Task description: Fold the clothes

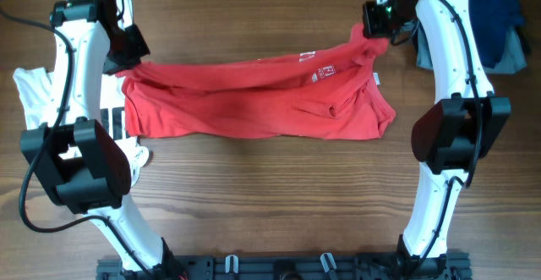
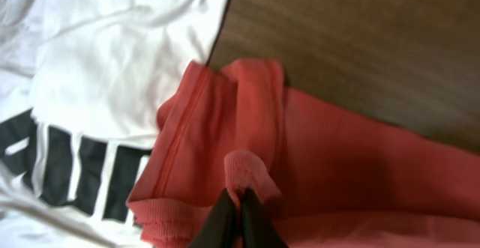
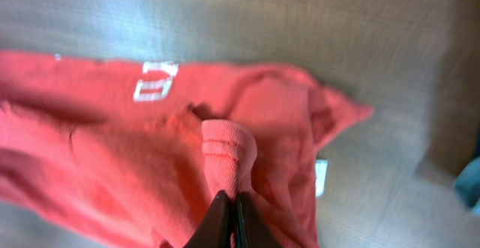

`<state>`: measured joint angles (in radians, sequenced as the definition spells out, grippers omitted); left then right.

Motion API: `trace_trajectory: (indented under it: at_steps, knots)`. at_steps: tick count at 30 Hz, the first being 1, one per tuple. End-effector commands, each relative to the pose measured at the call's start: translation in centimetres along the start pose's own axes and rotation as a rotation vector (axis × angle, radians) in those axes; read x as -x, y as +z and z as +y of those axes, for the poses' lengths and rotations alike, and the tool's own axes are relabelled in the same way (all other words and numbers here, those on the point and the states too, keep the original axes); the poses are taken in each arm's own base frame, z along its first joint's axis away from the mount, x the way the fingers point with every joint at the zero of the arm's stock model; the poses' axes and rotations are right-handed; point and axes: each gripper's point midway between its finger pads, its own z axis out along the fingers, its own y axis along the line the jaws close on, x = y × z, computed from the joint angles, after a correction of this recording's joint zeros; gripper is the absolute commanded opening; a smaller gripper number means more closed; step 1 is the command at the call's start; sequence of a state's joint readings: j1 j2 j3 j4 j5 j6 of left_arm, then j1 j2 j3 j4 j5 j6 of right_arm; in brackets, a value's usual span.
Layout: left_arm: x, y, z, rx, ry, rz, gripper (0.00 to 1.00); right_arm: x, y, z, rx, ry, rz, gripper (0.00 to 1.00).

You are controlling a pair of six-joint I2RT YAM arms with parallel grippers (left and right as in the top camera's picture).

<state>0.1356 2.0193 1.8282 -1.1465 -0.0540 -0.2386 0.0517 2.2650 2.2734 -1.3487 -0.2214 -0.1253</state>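
A large T-shirt [image 1: 254, 102] is laid crosswise on the middle of the table [image 1: 270, 195], stretched between the left arm [image 1: 80, 157] and the right arm [image 1: 456, 128]. Its far left corner is pinched in the left gripper [image 2: 238, 207] and its far right corner in the right gripper [image 3: 234, 207], the jaws of each closed on a fold of cloth. A second T-shirt [image 1: 34, 94] is spread at the table's left edge, partly under the left arm; the left end of the large T-shirt is laid touching it and partly over it. A heap of garments [image 1: 507, 26] is placed at the far right corner, behind the right arm and apart from the large T-shirt.
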Motion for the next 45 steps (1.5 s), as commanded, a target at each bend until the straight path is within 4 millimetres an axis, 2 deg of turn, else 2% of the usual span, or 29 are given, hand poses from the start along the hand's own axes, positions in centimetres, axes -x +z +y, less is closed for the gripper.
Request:
trace_trajectory:
  at_steps: [1, 8, 17, 23, 25, 26, 27, 28, 29, 31, 32, 33, 37, 40, 45]
  knots:
    - [-0.4, -0.3, 1.7, 0.082, -0.005, 0.008, 0.04, -1.6, -0.1, 0.6, 0.023, 0.007, 0.056, 0.04]
    - [-1.4, 0.4, 2.7, 0.123, -0.008, 0.059, 0.04, -5.9, 1.7, 0.6, 0.032, 0.047, 0.226, 0.04]
    - [-4.6, 1.5, 3.7, 0.161, 0.004, 0.179, 0.04, -11.5, 4.7, -0.2, 0.017, 0.108, 0.425, 0.04]
    - [-6.3, 2.2, 4.1, 0.177, 0.011, 0.234, 0.04, -13.3, 5.5, -0.5, 0.004, 0.147, 0.485, 0.04]
    - [-6.7, 2.5, 4.3, 0.182, 0.012, 0.248, 0.04, -13.4, 5.5, -0.5, 0.005, 0.146, 0.488, 0.04]
    - [-6.9, 2.5, 4.3, 0.184, 0.013, 0.255, 0.04, -13.5, 5.5, -0.5, 0.007, 0.142, 0.490, 0.08]
    - [-7.0, 2.6, 4.4, 0.186, 0.013, 0.259, 0.08, -13.5, 5.4, -0.5, 0.008, 0.138, 0.492, 0.24]
    - [-7.2, 2.7, 4.4, 0.187, 0.014, 0.264, 0.15, -13.5, 5.4, -0.5, 0.011, 0.129, 0.492, 0.45]
    - [-7.2, 2.7, 4.4, 0.187, 0.014, 0.266, 0.40, -13.5, 5.4, -0.5, 0.011, 0.126, 0.491, 0.59]
    - [-7.2, 2.7, 4.4, 0.187, 0.013, 0.265, 0.55, -12.9, 5.7, -0.7, 0.008, 0.123, 0.462, 0.68]
    - [-7.2, 2.7, 4.4, 0.186, 0.013, 0.262, 0.64, -12.4, 5.8, -0.7, 0.005, 0.124, 0.442, 0.69]
    - [-7.1, 2.7, 4.4, 0.185, 0.013, 0.260, 0.68, -12.0, 5.8, -0.7, 0.006, 0.124, 0.426, 0.69]
    - [-6.9, 2.4, 4.2, 0.177, 0.008, 0.246, 0.72, -8.8, 5.1, -0.8, 0.001, 0.117, 0.308, 0.69]
    - [-6.3, 1.7, 4.1, 0.167, -0.001, 0.208, 0.74, -6.0, 4.6, 0.0, 0.052, 0.079, 0.193, 0.72]
    - [-5.1, 2.3, 3.9, 0.151, -0.011, 0.157, 0.80, -4.1, 5.0, 1.4, 0.132, 0.028, 0.112, 0.72]
